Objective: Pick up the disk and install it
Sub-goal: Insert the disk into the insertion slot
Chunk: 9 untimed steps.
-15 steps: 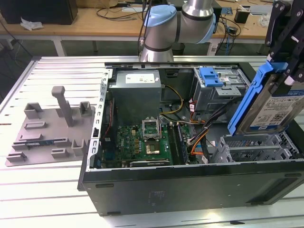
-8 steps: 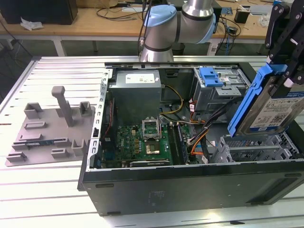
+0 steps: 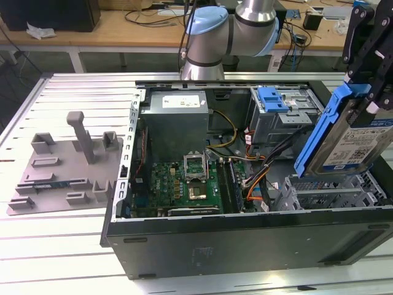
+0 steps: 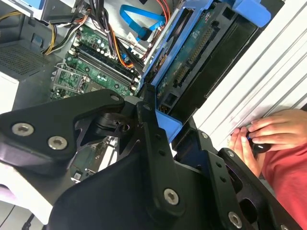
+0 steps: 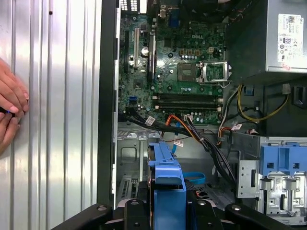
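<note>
In the exterior view the disk [image 3: 351, 136], a silver hard drive with a white-and-blue label in a blue plastic frame, hangs tilted above the right end of the open computer case [image 3: 245, 241]. My black gripper [image 3: 367, 97] is shut on its upper end. The second wrist view shows the disk's [image 4: 192, 62] green circuit-board underside between the gripper's fingers [image 4: 149, 125]. In the first wrist view the disk's blue frame edge [image 5: 168, 178] stands out from the gripper [image 5: 169, 211], over the case floor.
Beneath the disk lies a grey metal bay [image 3: 331, 192]. A drive cage with a blue latch [image 3: 281, 106], the power-supply box [image 3: 177, 118], the motherboard [image 3: 184, 184] and loose cables fill the case. A grey fixture plate [image 3: 67, 166] lies at the exterior view's left. A person's hands [image 4: 271, 133] rest beside the case.
</note>
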Tool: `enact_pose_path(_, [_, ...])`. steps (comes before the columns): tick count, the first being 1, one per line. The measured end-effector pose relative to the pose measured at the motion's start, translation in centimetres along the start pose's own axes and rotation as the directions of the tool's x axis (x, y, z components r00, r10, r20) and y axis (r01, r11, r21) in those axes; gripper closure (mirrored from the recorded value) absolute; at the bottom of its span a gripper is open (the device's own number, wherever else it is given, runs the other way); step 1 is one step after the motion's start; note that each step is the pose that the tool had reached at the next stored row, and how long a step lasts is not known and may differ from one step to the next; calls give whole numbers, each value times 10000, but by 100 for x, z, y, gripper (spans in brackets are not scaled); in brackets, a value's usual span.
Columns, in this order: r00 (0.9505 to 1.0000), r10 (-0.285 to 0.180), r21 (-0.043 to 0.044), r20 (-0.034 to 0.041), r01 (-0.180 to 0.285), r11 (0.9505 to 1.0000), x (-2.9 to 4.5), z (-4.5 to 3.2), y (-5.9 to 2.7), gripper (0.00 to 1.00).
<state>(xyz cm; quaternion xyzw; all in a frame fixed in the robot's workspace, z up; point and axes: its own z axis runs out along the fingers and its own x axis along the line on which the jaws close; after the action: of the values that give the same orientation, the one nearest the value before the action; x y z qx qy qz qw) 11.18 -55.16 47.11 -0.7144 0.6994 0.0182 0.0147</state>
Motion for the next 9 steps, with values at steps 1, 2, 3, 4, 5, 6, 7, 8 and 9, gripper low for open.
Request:
enact_pose_path(1, [10000, 24, 1, 1, -24, 10000, 1, 6, 4, 63])
enact_pose_path(2, [10000, 40, 3, 0, -40, 10000, 2, 8, 5, 63])
enact_pose_path(3, [10000, 57, 3, 0, -57, 10000, 3, 11, 5, 63])
enact_pose_path(4, [10000, 81, 4, 0, -81, 10000, 3, 13, 5, 63])
enact_pose_path(5, [9999, 111, 6, 1, -111, 9999, 4, 17, 5, 63])
enact_pose_path(6, [9999, 148, 8, 1, -148, 9999, 4, 20, 6, 63])
enact_pose_path(7, [9998, 184, 9, 1, -184, 9998, 5, 23, 6, 63])
enact_pose_path(8, [9997, 249, 12, 1, -249, 9997, 5, 28, 6, 63])
enact_pose_path(9, [9994, 338, 16, 2, -338, 9994, 5, 37, 6, 63])
